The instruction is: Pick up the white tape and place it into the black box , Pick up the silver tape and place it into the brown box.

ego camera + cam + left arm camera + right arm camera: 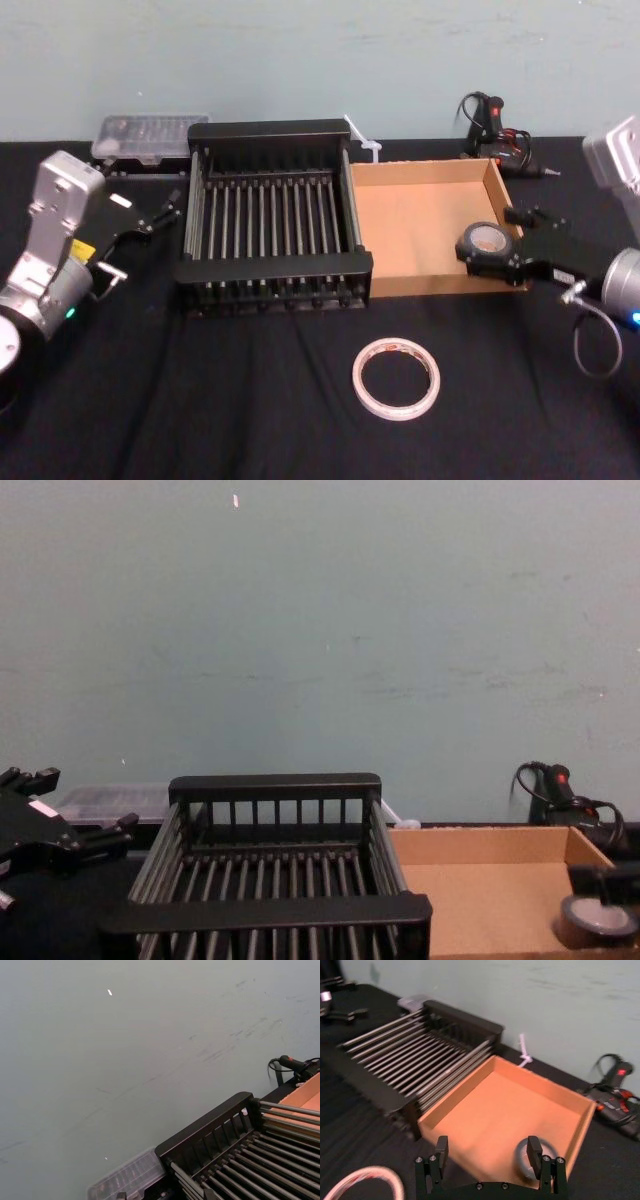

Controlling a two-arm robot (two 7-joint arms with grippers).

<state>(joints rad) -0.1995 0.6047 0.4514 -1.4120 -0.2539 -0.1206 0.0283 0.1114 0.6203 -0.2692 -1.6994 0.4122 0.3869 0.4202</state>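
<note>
The silver tape (483,241) lies flat in the near right corner of the brown box (415,200). My right gripper (503,240) hovers over that corner, open; in the right wrist view its fingers (534,1152) stand wide apart and the silver tape (546,1149) sits beneath one of them, not clamped. On the black cloth in front of the boxes lies the white tape (396,377), also visible in the right wrist view (367,1171). The black box (275,268) stands left of the brown one with nothing in it. My left gripper (150,212) is parked, open, to the left of the black box.
A clear plastic case (150,138) sits behind the black box at the left. A black and red tool with cables (495,125) lies behind the brown box, with a small white object (362,140) between the boxes at the back. A green wall closes the far side.
</note>
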